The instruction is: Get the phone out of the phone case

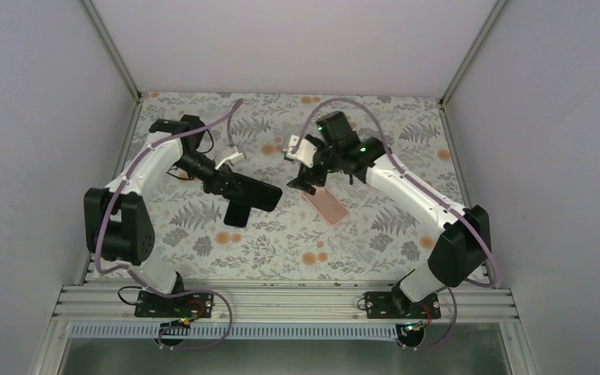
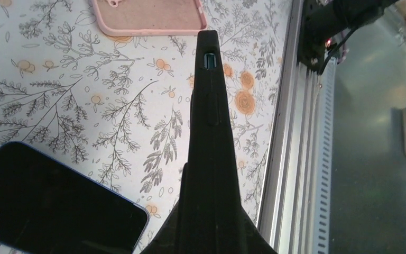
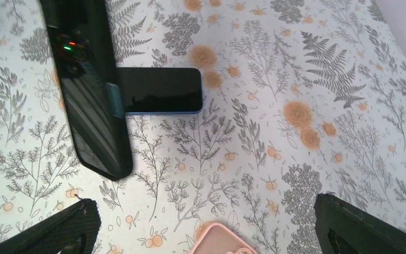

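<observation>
My left gripper is shut on a black cased phone and holds it edge-on above the table. In the left wrist view the phone rises from my shut jaws, with teal showing through a side cutout. A bare dark phone with a blue rim lies flat on the table under it, also in the left wrist view and the right wrist view. A pink case lies flat and looks empty. My right gripper is open and empty above the pink case's far end, its fingers wide apart.
The floral tablecloth covers the table. An aluminium rail runs along the near edge and shows in the left wrist view. White enclosure walls stand at the left, right and back.
</observation>
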Motion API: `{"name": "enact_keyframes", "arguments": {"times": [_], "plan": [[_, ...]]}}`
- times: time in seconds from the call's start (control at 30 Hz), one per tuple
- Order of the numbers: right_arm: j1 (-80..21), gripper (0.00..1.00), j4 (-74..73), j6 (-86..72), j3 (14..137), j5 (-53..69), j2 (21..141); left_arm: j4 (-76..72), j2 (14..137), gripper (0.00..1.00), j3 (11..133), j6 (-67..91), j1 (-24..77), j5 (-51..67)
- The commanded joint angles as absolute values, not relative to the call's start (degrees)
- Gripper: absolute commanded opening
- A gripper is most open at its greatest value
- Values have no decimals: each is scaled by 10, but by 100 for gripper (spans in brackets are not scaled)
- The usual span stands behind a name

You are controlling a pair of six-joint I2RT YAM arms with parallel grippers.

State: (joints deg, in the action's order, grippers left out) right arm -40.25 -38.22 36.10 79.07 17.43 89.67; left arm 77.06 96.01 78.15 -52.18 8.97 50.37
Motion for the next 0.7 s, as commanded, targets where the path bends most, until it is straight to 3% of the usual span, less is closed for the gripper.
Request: {"name": "enact_keyframes", "arguments": {"times": [0.0, 0.67], "plan": [[-352, 100, -427, 378, 787, 308, 889, 778, 898, 2, 771, -559, 105, 489], [-348, 100, -394, 355, 759, 325, 917, 778, 888, 2, 810, -534, 125, 539]]}}
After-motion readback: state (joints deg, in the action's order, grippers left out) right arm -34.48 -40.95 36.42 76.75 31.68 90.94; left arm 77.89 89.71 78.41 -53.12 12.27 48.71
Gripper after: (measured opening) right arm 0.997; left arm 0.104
